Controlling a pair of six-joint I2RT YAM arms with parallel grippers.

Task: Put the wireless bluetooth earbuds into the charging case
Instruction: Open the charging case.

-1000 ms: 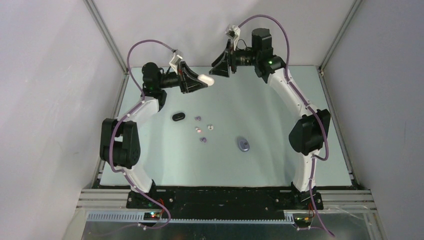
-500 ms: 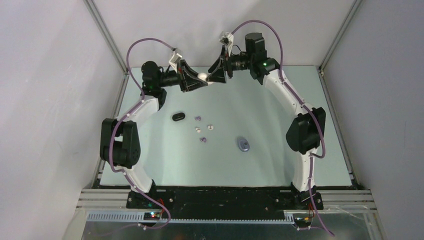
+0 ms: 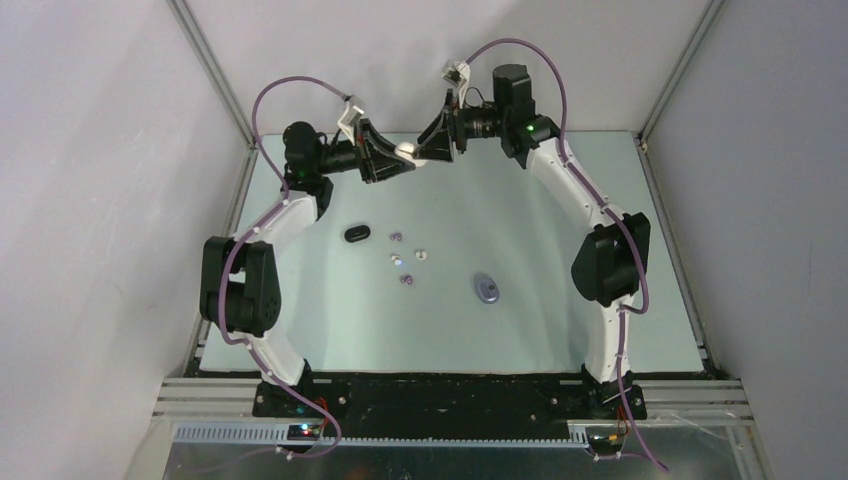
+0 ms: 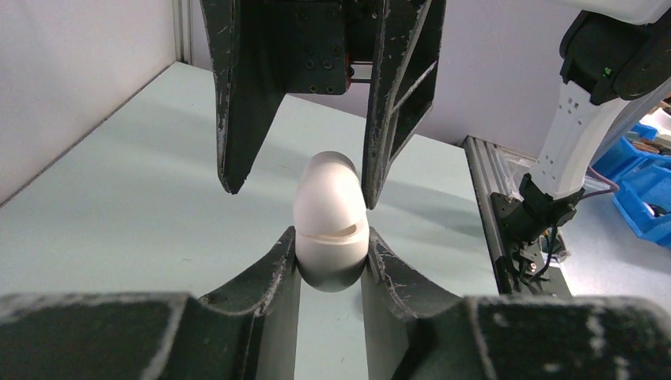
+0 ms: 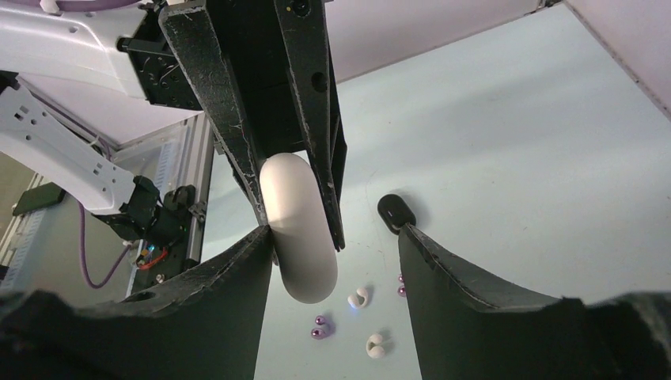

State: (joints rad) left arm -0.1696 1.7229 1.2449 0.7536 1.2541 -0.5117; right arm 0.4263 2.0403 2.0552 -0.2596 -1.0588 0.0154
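With the left end effector (image 4: 331,255) clamped on the base of the white charging case (image 4: 330,207), held aloft, the right end effector (image 5: 334,231), jaws apart astride its lid, should centre, close squarely above the seam and hinge gently, while the earbuds (image 5: 359,298) lie on the table (image 3: 560,250) below the case.

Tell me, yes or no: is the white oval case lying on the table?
No, the left hand holds the white oval case above the pale table.

Left gripper (image 5: 301,226) holds the white charging case (image 5: 299,245) between the right gripper (image 5: 334,231)'s parted fingers. Earbuds (image 5: 360,297) lie on the table (image 5: 514,158).
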